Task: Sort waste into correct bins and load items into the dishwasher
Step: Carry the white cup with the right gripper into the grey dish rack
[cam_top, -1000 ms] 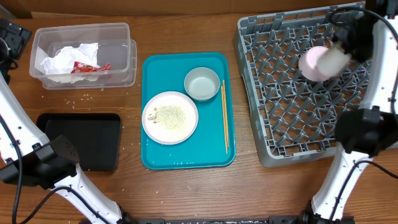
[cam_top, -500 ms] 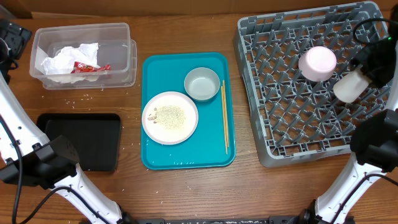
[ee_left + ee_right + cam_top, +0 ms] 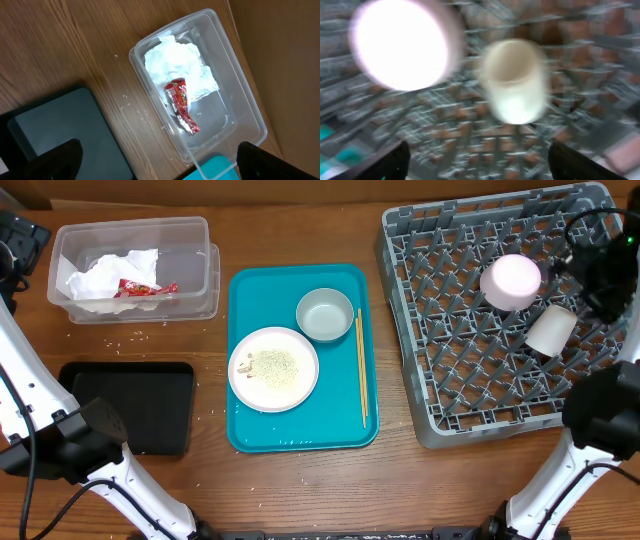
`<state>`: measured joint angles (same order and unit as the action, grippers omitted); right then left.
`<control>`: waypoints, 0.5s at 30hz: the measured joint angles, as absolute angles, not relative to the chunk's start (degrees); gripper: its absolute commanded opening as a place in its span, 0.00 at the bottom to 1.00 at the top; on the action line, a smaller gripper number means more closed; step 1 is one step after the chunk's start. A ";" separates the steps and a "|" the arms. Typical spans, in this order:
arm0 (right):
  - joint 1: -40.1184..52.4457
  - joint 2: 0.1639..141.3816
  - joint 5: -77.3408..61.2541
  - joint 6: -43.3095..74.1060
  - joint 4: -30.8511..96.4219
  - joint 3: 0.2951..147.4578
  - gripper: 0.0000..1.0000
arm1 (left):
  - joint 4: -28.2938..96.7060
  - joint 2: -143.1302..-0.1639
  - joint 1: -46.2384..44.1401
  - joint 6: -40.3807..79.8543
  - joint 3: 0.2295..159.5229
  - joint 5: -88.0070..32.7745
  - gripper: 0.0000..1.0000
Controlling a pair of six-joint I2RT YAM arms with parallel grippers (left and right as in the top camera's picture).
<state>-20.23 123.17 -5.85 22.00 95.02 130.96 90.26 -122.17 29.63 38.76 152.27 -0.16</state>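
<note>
The grey dish rack (image 3: 470, 395) holds an upturned pinkish-white dish (image 3: 510, 282) and a white cup (image 3: 551, 330) lying on its side. My right gripper (image 3: 601, 277) is open and empty just right of them; its wrist view is blurred but shows the dish (image 3: 402, 45) and the cup (image 3: 515, 80) beyond the open fingers (image 3: 480, 152). The plate (image 3: 273, 369) with rice, the metal bowl (image 3: 324, 314) and the chopsticks (image 3: 361, 365) lie on the teal tray. The napkin (image 3: 175, 62) and the red wrapper (image 3: 182, 107) lie in the clear tub (image 3: 195, 275). My left gripper (image 3: 157, 152) is open above the tub.
The teal tray (image 3: 245, 430) sits mid-table. The black tray (image 3: 135, 405) lies at the front left, also in the left wrist view (image 3: 55, 132). Loose crumbs (image 3: 130, 338) are scattered on the wood between the tub and the black tray.
My right gripper carried the cup right and toward the front, away from the pink dish, let it go in the rack and drew back. The left arm has not moved.
</note>
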 measured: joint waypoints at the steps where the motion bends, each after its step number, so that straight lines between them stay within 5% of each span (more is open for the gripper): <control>1: -19.20 121.99 -8.21 21.32 93.89 131.13 0.87 | 90.26 -122.17 29.63 38.74 152.27 -0.14 1.00; 2: -18.06 121.12 -8.69 20.93 93.21 131.31 0.82 | 90.26 -122.17 29.63 38.76 152.27 -0.14 1.00; 7: -10.57 117.47 3.16 22.70 90.80 132.11 0.27 | 90.28 -122.17 29.63 38.76 152.27 -0.14 1.00; 10: -10.59 117.30 8.97 24.05 86.80 132.03 0.08 | 90.26 -122.17 29.63 38.76 152.27 -0.14 1.00; 15: -15.66 118.85 11.92 24.84 82.98 131.98 0.04 | 90.26 -122.17 29.63 38.76 152.27 -0.14 1.00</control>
